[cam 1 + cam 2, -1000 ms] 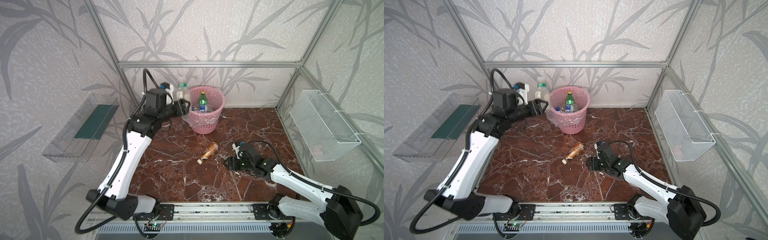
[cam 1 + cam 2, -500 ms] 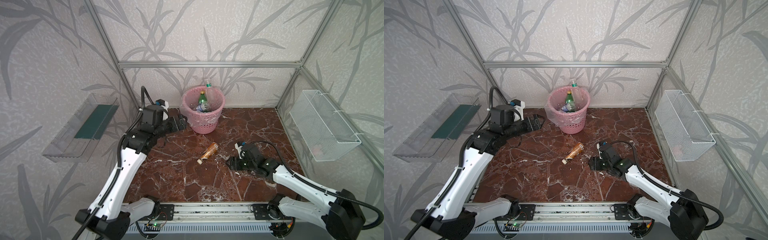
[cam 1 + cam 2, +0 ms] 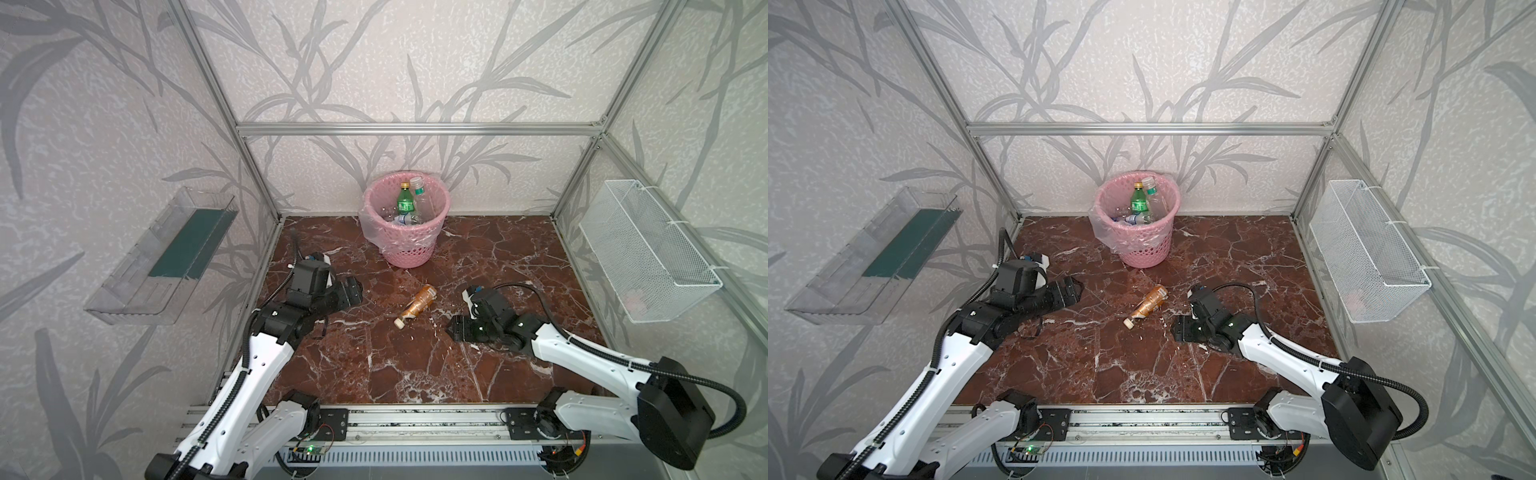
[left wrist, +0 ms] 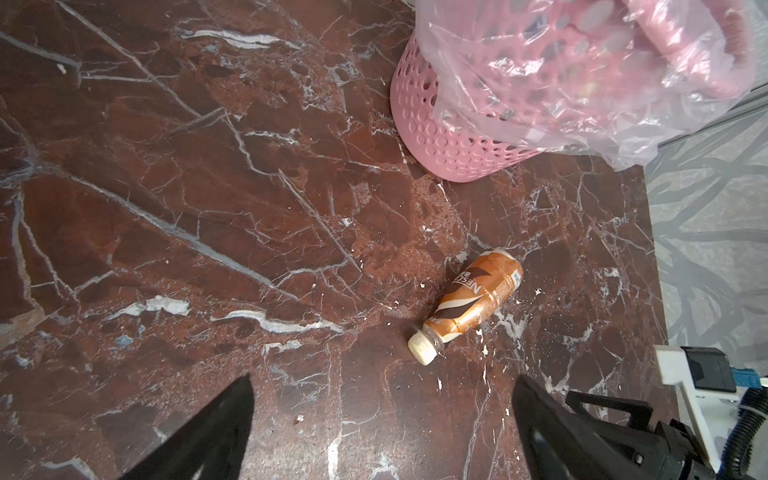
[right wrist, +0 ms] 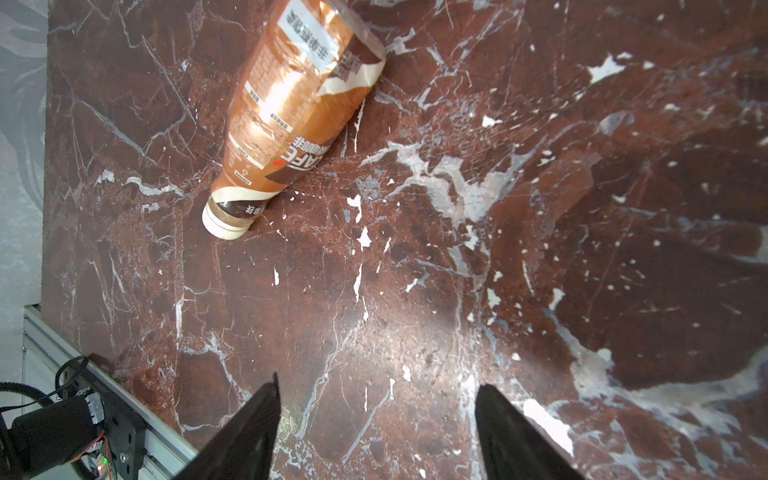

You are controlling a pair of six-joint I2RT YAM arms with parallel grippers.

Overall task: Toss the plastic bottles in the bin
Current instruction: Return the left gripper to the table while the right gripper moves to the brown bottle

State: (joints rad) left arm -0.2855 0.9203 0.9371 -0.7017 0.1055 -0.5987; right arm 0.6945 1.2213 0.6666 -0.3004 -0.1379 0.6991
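Left arm: has dropped from above the bin's rim to well above the floor in front of the bin; the clear bottle it carried now leans inside, beside a green bottle.
Pink bin: upright at the back wall, liner bag draped over its rim, several bottles inside.
Left gripper: well above the floor, in front of the bin and off to its left; jaws spread wide, empty.
Right gripper: farther from the bin, near the last bottle's cap end; jaws partly apart, empty.
Coffee bottle: only 1 left out, lying on its side in front of the bin, base toward it.
Handling: likely light thin plastic with a glossy sleeve, apt to roll or slip; clamp across the mid-body.
Cap: cream, pointing away from the bin.
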